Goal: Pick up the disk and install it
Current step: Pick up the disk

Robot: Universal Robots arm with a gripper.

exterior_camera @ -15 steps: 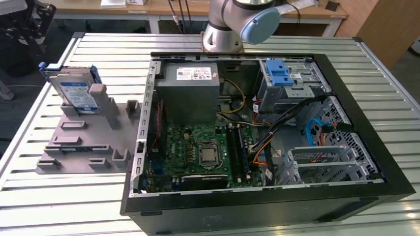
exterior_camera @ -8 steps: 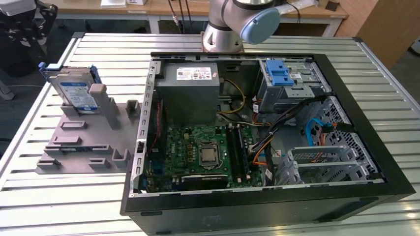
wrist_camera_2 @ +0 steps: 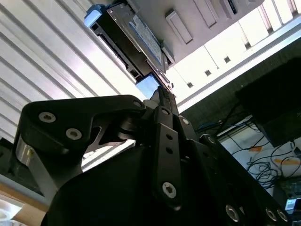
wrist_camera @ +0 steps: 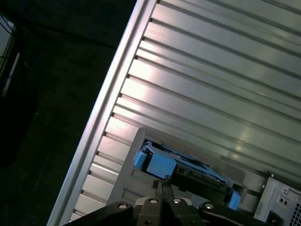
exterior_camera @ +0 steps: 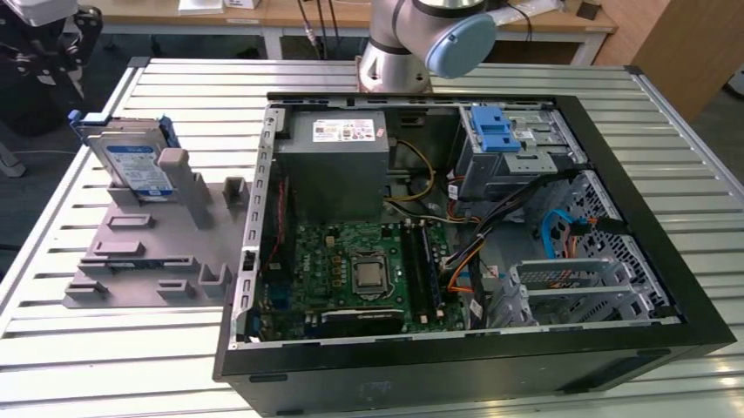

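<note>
My pincer, tips pressed together and empty, points at the disk. It's propped on edge in the grey stand, so the top's free for grabbing, I guess.

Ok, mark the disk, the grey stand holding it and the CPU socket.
disk (exterior_camera: 138, 170): exterior view, on its blue-and-white label.
stand (exterior_camera: 157, 248): exterior view, on its flat base.
CPU socket (exterior_camera: 369, 275): exterior view, on the socket's middle.
</note>
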